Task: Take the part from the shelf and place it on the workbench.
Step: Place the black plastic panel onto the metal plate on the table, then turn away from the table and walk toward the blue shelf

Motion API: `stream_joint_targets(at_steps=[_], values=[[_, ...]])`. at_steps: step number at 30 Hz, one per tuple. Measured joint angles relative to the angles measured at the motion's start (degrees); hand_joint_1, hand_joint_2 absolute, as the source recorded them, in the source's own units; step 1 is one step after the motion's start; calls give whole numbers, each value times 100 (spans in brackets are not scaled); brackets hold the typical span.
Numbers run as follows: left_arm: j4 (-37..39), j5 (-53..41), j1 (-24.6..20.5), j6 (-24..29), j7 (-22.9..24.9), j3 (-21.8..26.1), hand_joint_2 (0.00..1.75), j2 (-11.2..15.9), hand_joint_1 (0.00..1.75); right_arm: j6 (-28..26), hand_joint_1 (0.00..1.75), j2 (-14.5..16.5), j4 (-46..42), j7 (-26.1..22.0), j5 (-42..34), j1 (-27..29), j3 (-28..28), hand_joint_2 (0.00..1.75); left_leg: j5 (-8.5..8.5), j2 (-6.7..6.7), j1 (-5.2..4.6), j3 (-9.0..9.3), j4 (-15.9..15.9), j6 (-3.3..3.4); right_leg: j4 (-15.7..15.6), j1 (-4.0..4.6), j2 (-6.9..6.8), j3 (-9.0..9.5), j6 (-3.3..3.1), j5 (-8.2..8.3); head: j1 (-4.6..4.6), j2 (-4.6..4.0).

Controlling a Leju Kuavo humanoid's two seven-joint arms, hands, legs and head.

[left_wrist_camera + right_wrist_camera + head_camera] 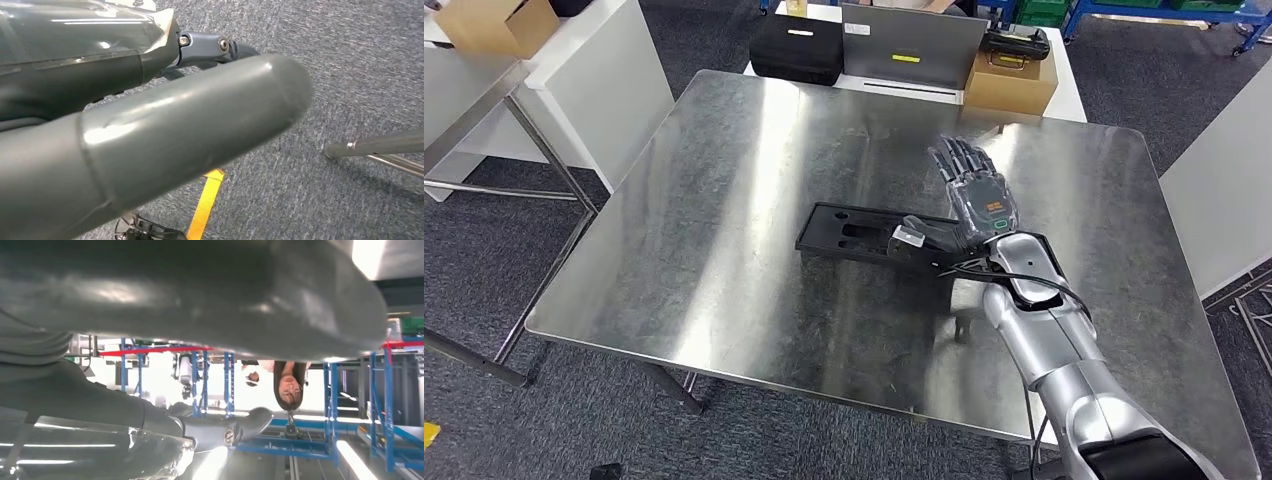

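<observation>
1. The part (869, 234), a flat black tray-like piece, is seen lying on the workbench (724, 200), just beside the thumb of the right hand (972, 195).
2. The right hand is raised with fingers spread, holding nothing.
3. The left hand (150, 145) is shown too close; its state cannot be told.
4. The part is judged stiff, light and thin; an edge grip is advised.

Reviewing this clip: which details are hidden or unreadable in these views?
- Head view: the right hand and forearm cover the black part's near end.
- Left wrist view: the thumb hides the left hand's fingers, so its state is unclear.
- Head view: labels on the black case are too small.
</observation>
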Motion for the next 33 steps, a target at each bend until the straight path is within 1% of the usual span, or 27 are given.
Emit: stream_joint_targets(at_steps=[2,3,4,5,6,7,8,9,10,12,13,14,15,16,17,18,19,20,21,22,23,25,27,28,29,31,33], values=[[0,-5,-2,-1,2,0,0,1,0,1,0,-14,-7,0,5,59,1,0,-7,-44,9,9,-2,3,836,-24,0,-440,-7,-270,5,0],[1,-5,0,-2,3,1,0,0,0,1,0,-21,-7,0,11,98,1,0,-16,-85,14,17,0,-7,1073,-43,0,-589,21,-307,4,0],[1,-6,3,-2,5,2,0,-1,0,2,0,-27,-8,1,18,131,2,0,-28,-134,23,32,4,-25,1074,-63,1,-623,69,-246,5,0],[1,-6,4,-2,7,3,0,-1,0,2,0,-33,-14,1,24,151,2,0,-47,-188,35,56,7,-49,823,-84,8,-531,132,-94,5,0],[1,-6,3,-2,8,5,0,-1,0,2,0,-41,-22,2,31,160,3,0,-71,-243,48,84,13,-80,394,-110,45,-346,198,113,7,0],[1,-7,1,-2,8,8,0,-1,0,3,0,-50,-30,2,34,159,3,0,-102,-292,51,99,25,-116,-54,-139,140,-133,245,291,13,0],[1,-7,-3,-2,9,10,0,-1,0,6,0,-55,-37,2,41,159,5,0,-129,-336,52,104,36,-151,-394,-156,210,31,258,411,13,0],[1,-7,-5,-3,12,13,0,-1,0,10,0,-58,-40,2,48,162,9,0,-149,-380,56,93,45,-182,-588,-164,261,128,246,465,13,0],[1,-7,-5,-4,17,14,0,-1,0,16,0,-56,-40,2,54,162,14,0,-159,-424,65,74,47,-213,-641,-155,270,161,209,461,14,0],[1,-7,7,-6,29,15,0,-1,0,28,0,-41,-44,2,61,144,23,0,-184,-467,101,51,55,-281,-644,-149,159,166,120,444,13,0],[1,-7,12,-6,33,15,0,-1,0,33,0,-29,-50,2,63,123,25,0,-230,-381,106,23,124,-322,-652,-155,110,184,69,431,7,0],[1,-7,8,-6,34,15,0,0,0,44,0,-20,-56,1,66,103,25,0,-334,-244,108,-68,323,-363,-665,-167,55,213,13,413,-8,0],[1,-7,-1,-7,34,15,0,2,0,60,0,-12,-62,0,68,90,26,0,-482,-86,111,-227,642,-397,-671,-169,-4,246,-40,390,-21,0],[1,-7,-9,-7,34,15,0,3,0,75,0,-8,-65,-3,70,84,27,0,-652,35,113,-459,1060,-427,-671,-157,-69,275,-88,362,-36,0],[1,-7,-15,-8,35,15,0,4,0,91,0,-8,-65,-6,72,84,29,0,-798,88,124,-710,1479,-449,-671,-146,-135,301,-124,340,-43,0],[1,-6,-13,-8,36,16,0,5,0,100,0,-7,-65,-10,72,86,32,0,-839,105,133,-913,1758,-462,-671,-139,-199,324,-141,319,-44,0],[1,-6,-8,-8,39,16,0,5,0,103,0,-6,-65,-15,72,87,35,0,-767,118,142,-1025,1843,-470,-670,-135,-261,349,-145,296,-46,0],[1,-5,-4,-8,42,17,0,8,0,106,0,-5,-65,-17,72,87,38,0,-578,141,150,-1009,1680,-471,-670,-134,-320,381,-139,270,-46,0],[1,-4,-3,-8,44,17,0,12,0,107,0,-4,-65,-19,72,85,40,0,-323,191,155,-897,1345,-466,-670,-134,-380,421,-124,239,-46,0],[1,-4,-4,-8,45,17,0,16,0,107,0,-4,-65,-20,72,80,41,0,-80,328,151,-715,911,-454,-670,-126,-435,464,-102,206,-47,0],[1,-4,-8,-9,46,17,0,19,0,107,0,-5,-65,-19,72,71,42,0,88,463,131,-555,544,-432,-666,-97,-487,496,-73,173,-49,0],[1,-4,-16,-11,47,17,0,20,0,107,0,-5,-66,-19,70,50,45,0,195,622,87,-418,189,-380,-663,-29,-588,532,-13,125,-42,0],[1,-5,-17,-13,49,17,0,17,0,107,0,2,-68,-19,70,39,51,0,192,491,62,-434,168,-314,-674,16,-696,544,42,92,-33,0],[1,-6,-15,-14,50,17,0,10,0,107,0,2,-71,-20,69,38,54,0,205,418,59,-425,147,-277,-642,17,-666,535,68,56,-30,0],[1,-6,-16,-14,52,18,0,6,0,106,0,1,-72,-20,67,37,55,0,221,349,65,-411,126,-232,-523,5,-561,480,79,-14,-24,0],[-1,-9,-27,-15,55,19,0,4,0,105,0,-16,-70,-21,63,47,57,0,236,211,80,-394,100,-162,110,-34,-246,169,59,-285,-5,0],[-1,-11,-35,-19,56,20,0,9,0,105,0,-40,-58,-22,61,82,60,0,231,45,83,-391,102,-133,934,-46,-99,-280,51,-548,7,0]])
